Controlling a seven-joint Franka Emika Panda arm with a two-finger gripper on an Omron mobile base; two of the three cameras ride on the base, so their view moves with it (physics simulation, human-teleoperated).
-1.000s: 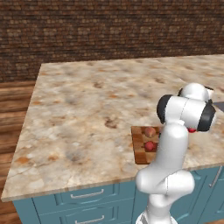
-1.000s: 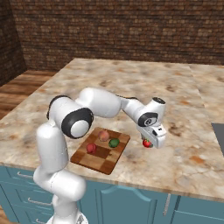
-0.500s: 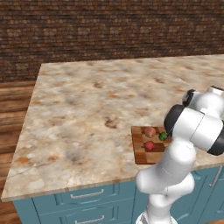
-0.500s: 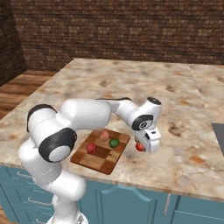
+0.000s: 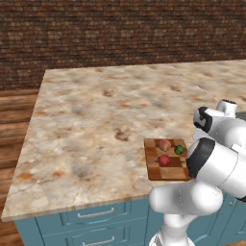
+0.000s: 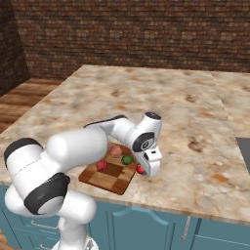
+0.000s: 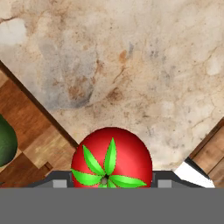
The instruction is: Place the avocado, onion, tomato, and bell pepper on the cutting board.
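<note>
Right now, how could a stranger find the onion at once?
Look at the stone counter, then at the checkered cutting board near its front edge. The onion lies on the board's far half, beside a green ball. It is the pale peach-pink ball, lighter than the dark red ball nearer the front.

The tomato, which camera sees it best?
The hand view: the tomato sits big and close, red with its green leafy top, held between the fingers. The right base view shows the tomato as a small red bit under the hand, beside the cutting board. In the left base view I can't pick it out.
</note>
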